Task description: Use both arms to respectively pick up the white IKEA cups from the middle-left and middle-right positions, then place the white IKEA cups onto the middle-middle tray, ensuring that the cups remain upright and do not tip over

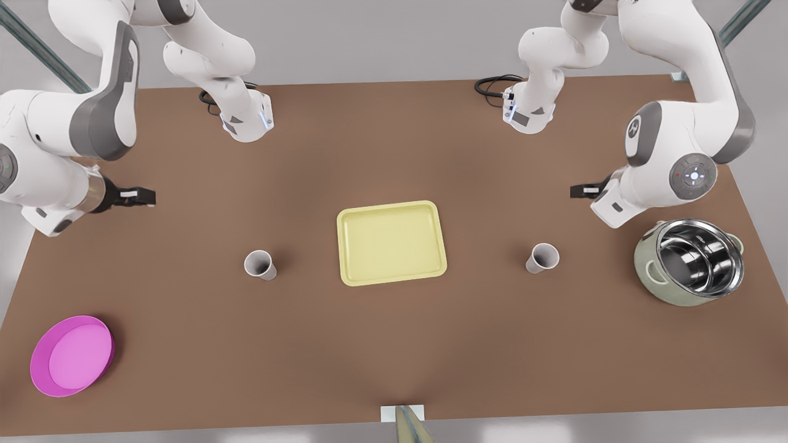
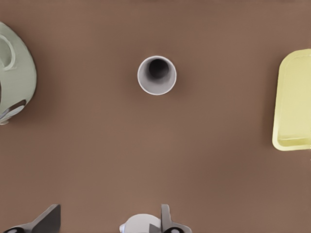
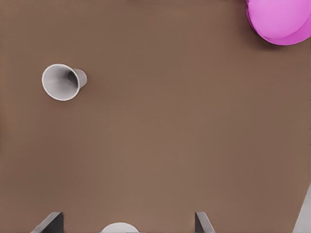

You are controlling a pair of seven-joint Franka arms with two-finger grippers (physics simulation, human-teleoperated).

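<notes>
On the brown table [image 1: 394,154] in the front view, I've got the yellow tray [image 1: 391,242] sitting dead centre, one white cup [image 1: 260,264] upright toward the front view's left of it and a second white cup [image 1: 542,257] upright toward the front view's right, both well apart from the tray. The left gripper [image 1: 577,191] hangs above the table on the front view's right, with the second cup ahead of it and lower down, and the green pot [image 1: 689,261] near its wrist. The right gripper [image 1: 140,196] hangs on the front view's left, its cup off toward the tray side, the pink dish [image 1: 72,355] well below it near the table corner. Over to the left wrist view: I see the fingertips [image 2: 48,219] spread wide with nothing between them, the cup [image 2: 156,74] standing out ahead of them, the pot [image 2: 17,77] to one side and the tray [image 2: 293,99] edge to the other. Now the right wrist view: the fingers [image 3: 51,222] are parted wide and empty, the cup [image 3: 62,81] lies ahead and off to one side, the pink dish [image 3: 279,20] far across.
</notes>
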